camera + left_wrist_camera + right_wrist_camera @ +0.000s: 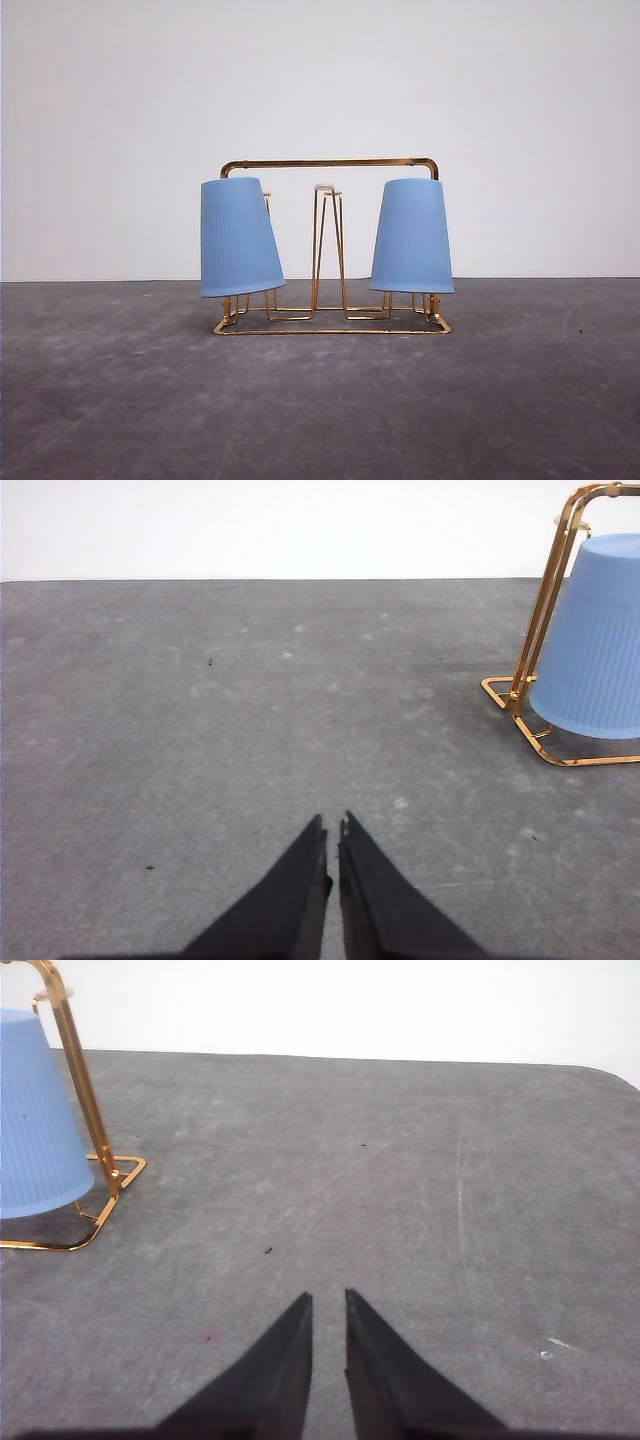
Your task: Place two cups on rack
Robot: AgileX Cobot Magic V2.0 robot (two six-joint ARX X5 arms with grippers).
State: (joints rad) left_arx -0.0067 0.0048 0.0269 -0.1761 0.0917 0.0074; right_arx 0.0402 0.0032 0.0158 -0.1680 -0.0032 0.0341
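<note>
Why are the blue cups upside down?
Both are upside down on the rack: the left cup and right cup have wide mouths facing down, hanging over prongs. The left one tilts slightly.

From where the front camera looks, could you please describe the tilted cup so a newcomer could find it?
On the grey table stands a gold wire rack. Two upside-down light blue cups hang on it; yours is the left cup. Unlike the upright right cup, it leans, its rim swung outward-right.

- counter [120, 400]: dark grey, mottled, scuffed with pale specks; white wall behind
- rack [330, 325]: gold wire base resting flat on the counter, mid-way back
</note>
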